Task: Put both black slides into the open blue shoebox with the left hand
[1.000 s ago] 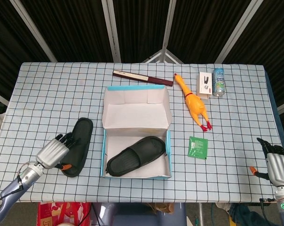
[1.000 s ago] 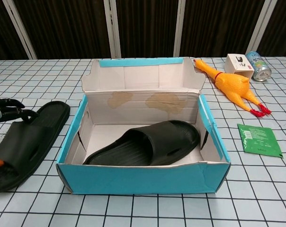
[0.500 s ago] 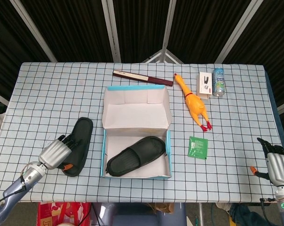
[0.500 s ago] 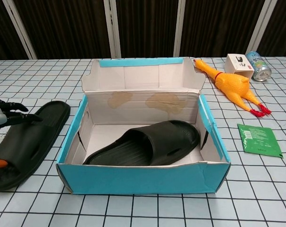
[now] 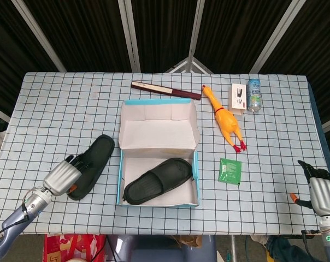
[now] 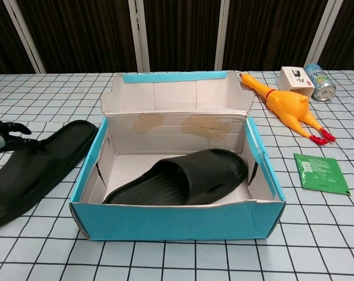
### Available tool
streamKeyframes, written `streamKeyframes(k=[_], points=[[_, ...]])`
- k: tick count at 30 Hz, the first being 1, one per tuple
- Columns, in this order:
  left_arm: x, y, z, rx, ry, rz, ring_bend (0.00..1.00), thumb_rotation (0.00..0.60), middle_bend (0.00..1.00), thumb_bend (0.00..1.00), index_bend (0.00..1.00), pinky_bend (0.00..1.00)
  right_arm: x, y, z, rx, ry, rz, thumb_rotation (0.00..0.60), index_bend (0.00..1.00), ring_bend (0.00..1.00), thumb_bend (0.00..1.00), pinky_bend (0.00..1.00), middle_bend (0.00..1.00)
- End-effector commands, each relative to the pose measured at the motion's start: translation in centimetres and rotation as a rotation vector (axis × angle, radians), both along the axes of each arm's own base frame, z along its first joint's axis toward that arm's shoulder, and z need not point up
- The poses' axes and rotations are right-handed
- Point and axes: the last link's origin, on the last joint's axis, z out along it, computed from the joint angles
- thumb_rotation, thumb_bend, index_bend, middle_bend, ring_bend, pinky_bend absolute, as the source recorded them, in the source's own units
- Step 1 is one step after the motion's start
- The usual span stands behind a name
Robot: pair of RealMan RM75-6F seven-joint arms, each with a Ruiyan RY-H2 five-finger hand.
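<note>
My left hand (image 5: 62, 176) grips loose slide (image 5: 91, 166) at toe end, fingers over its strap. Slide lies on tabletop (image 5: 56, 109) left of shoebox (image 5: 196, 173), long axis diagonal, heel toward box's left wall. Half second ago it lay more upright; heel has swung toward box. Second slide (image 6: 183, 178) inside box, diagonal, ribbed matte rubber. Box: blue card outside, pale inside. My right hand (image 5: 320, 192) at tabletop's right edge; open.

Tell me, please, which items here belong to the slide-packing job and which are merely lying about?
Job: slide on the table, slide in the box, blue shoebox, left hand.
Lying about: rubber chicken, green packet, can, small white box, long dark case.
</note>
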Motion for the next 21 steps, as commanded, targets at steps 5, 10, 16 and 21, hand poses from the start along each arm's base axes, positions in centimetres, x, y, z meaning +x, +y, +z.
streamKeyframes(k=[5,10,16,21], points=[[0.4,0.1,1.9,0.051,0.002,-0.029,0.12,0.600,0.39,0.52,0.16,0.25,0.0,0.0,0.0,0.005,0.001,-0.003,0.600,0.13,0.24,0.23,0.15,0.19],[1.0,0.0,3.9,0.105,0.018,-0.064,0.12,0.600,0.39,0.52,0.16,0.25,0.0,0.0,-0.1,0.009,0.001,-0.007,0.600,0.13,0.24,0.23,0.15,0.19],[3.4,0.2,7.2,0.202,0.063,-0.165,0.12,0.600,0.39,0.52,0.16,0.25,0.0,0.0,-0.1,0.008,0.002,-0.010,0.600,0.13,0.24,0.23,0.15,0.19],[8.4,0.6,8.7,0.257,0.066,-0.371,0.12,0.600,0.40,0.52,0.18,0.25,0.1,0.0,-0.2,0.009,0.002,-0.010,0.600,0.13,0.24,0.23,0.15,0.19]])
